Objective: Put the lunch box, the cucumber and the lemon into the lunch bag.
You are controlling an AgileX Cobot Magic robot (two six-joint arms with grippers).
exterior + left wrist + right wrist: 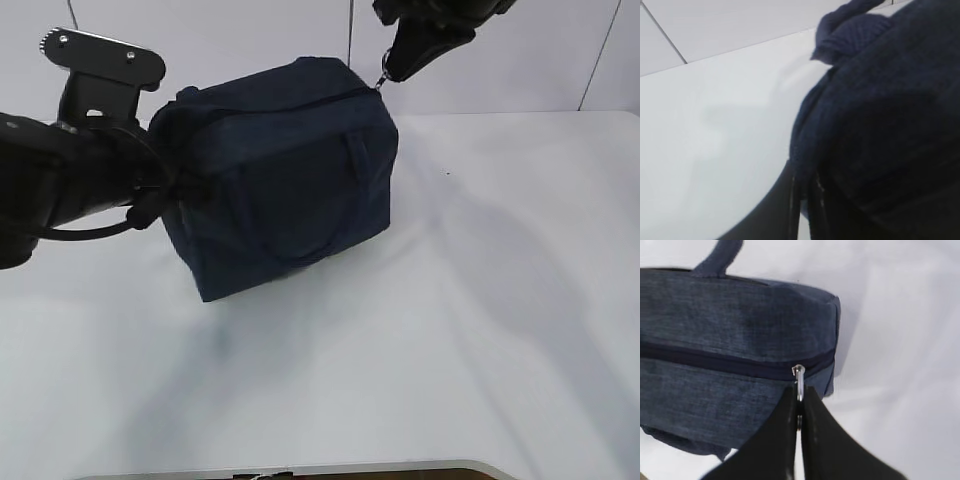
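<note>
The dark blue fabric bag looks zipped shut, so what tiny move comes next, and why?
Probably the hands should lower the dark navy fabric lunch bag and let go, since the zip is already shut. The right hand still pinches the silver zipper pull at the bag's end, while the left hand grips the other end.

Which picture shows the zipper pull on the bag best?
The right wrist view: the silver zipper pull sits close up, pinched in the right pincer. The exterior view shows it tiny at the lunch bag's corner. The left wrist view shows only fabric.
</note>
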